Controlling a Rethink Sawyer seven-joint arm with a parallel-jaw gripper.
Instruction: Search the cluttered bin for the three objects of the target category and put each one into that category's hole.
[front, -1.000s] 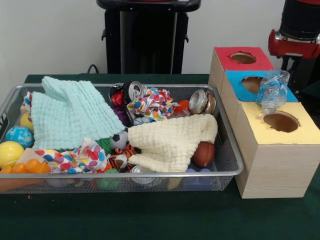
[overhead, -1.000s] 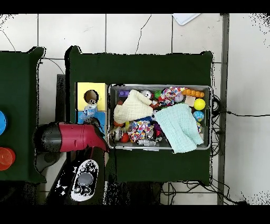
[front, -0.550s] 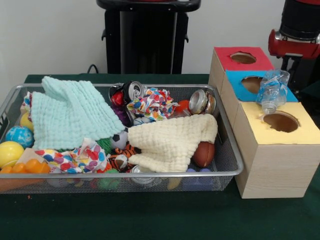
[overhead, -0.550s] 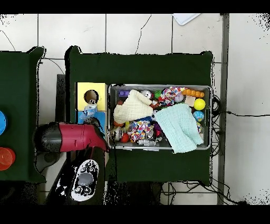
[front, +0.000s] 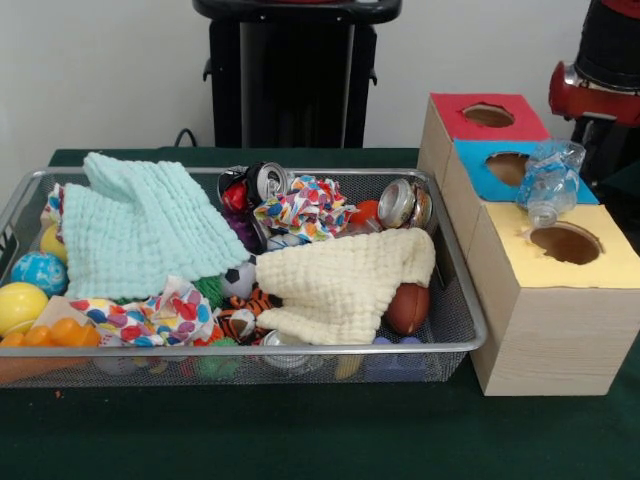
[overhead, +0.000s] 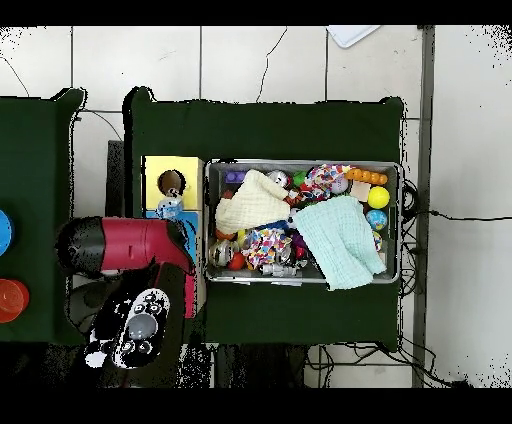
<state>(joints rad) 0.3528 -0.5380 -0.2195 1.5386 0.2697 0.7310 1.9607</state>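
cloths (front: 145, 228): 2 | cans (front: 270, 181): 2, maybe 3 | holes (front: 565, 243): 3 | bottle (front: 548, 182): 1

1. The bin (front: 455, 290) is fine metal wire mesh with a smooth, shiny rim.
2. The mint cloth (front: 140, 225) and the cream cloth (front: 345, 280) are soft, matt, waffle-textured fabric.
3. The cans (front: 403, 203) are glossy, reflective metal.
4. The bottle (front: 548, 180) is clear, crinkled plastic.
5. The boxes (front: 545, 340) have matt, pale wood-grain sides and flat, matt coloured tops.
6. The yellow ball (front: 20, 303) is smooth and glossy.
7. The table cover (front: 300, 430) is matt dark green cloth.
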